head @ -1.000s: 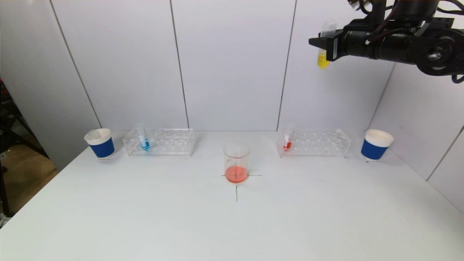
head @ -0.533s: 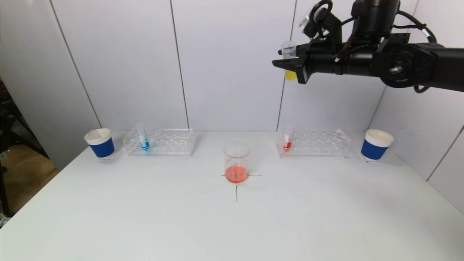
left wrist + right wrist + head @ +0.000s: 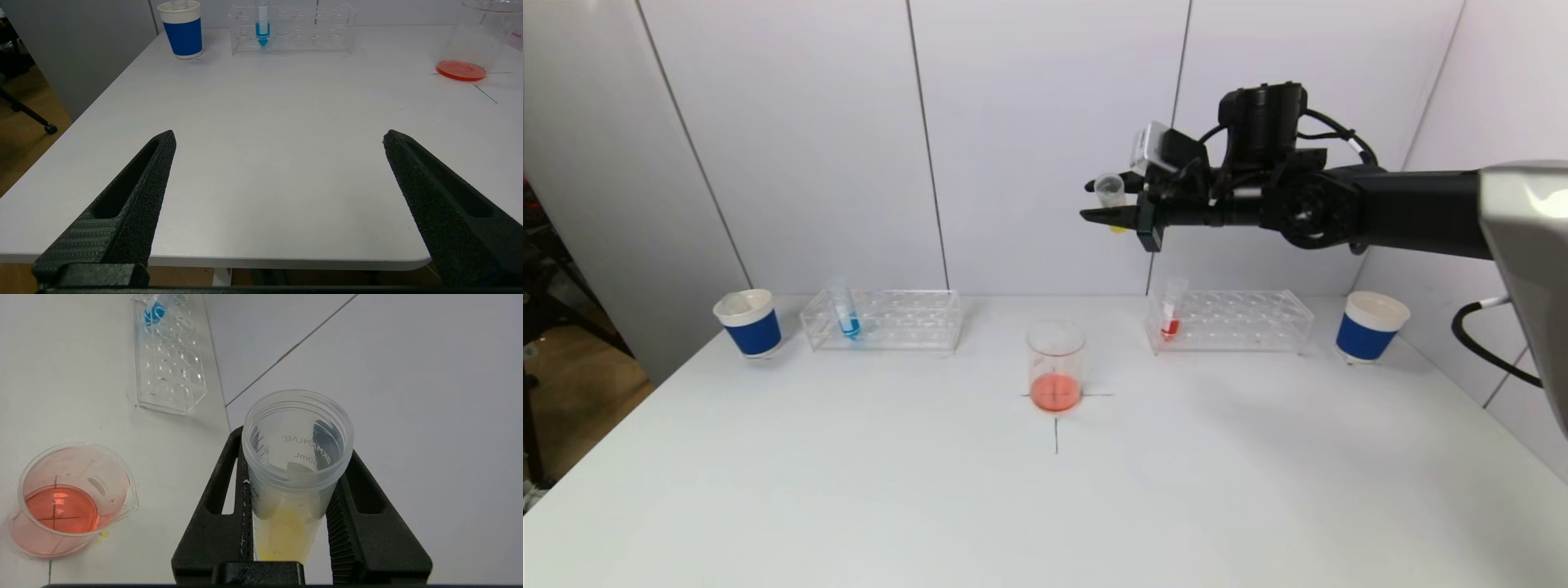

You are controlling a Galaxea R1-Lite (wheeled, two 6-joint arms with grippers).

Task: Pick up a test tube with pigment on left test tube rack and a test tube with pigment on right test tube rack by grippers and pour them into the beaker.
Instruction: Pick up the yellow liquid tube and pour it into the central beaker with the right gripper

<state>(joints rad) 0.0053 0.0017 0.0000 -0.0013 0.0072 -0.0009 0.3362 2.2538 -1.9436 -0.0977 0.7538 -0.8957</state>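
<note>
Yellow-pigment test tube tilted in right gripper, jaws clamped on its sides, held high above table, up and to 1 o'clock of beaker. Tube mouth open, yellow liquid at bottom. Beaker at table centre on cross mark, orange-red liquid inside. Left rack at 10 o'clock of beaker, holds blue tube. Right rack at 2 o'clock, holds red tube. Blue paper cup beyond each rack's outer end: left cup, right cup. Left gripper spread wide, nothing between fingers, well above near table edge.

Two blue-banded paper cups, left cup and right cup, flank the table.
</note>
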